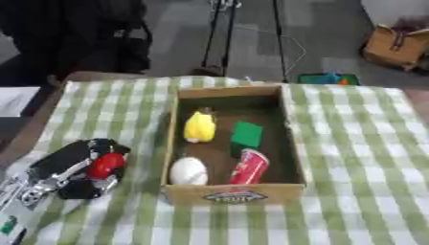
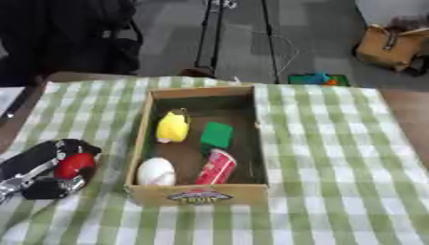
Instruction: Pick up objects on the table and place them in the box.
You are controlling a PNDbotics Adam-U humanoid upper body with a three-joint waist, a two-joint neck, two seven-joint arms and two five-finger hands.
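Left eye view shows my left hand (image 1: 71, 170) low at the left side of the checked cloth (image 1: 360, 143), fingers curled round a small red thing (image 1: 106, 164). My right hand shows in neither view. The box (image 1: 234, 194) lies just to the right of my hand, its long axis running away from me, so I judge the carry goes right over its near-left wall. Inside, nearest first: white ball (image 1: 187, 171), red can (image 1: 249, 166), green block (image 1: 246, 134), yellow toy (image 1: 199, 126).
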